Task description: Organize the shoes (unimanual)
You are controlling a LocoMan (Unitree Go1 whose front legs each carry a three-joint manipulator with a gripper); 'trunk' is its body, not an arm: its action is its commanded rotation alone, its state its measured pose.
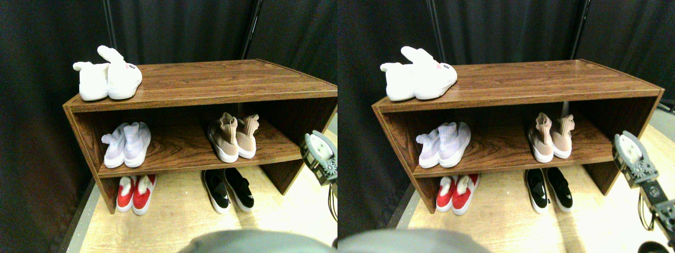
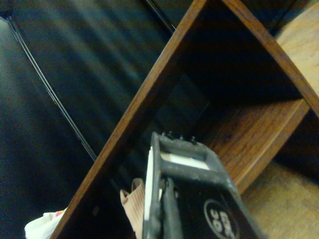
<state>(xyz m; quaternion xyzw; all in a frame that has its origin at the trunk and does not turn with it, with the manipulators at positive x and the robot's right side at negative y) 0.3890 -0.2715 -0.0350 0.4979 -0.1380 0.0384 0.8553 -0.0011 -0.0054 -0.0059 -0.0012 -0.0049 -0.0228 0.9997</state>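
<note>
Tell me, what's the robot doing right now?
Right gripper off the rack's right end, empty. Tan sneakers shelved; black slip-ons on floor. Nothing blocking.

I see a brown wooden shelf (image 1: 211, 79) on the light floor (image 1: 174, 221). White bunny slippers (image 1: 109, 76) sit on top; lavender sneakers (image 1: 127, 144) and tan sneakers (image 1: 233, 137) sit inside. Red slippers (image 1: 136, 192) and black slip-ons (image 1: 229, 190) lie on the floor.

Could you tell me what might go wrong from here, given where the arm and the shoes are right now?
1. The right tool hangs close to the shelf unit's right end panel; swinging inward could clip it.
2. The tan sneakers sit snug together; grabbing one may drag or topple the other.
3. The black slip-ons lie under the low shelf board, leaving little clearance.
</note>
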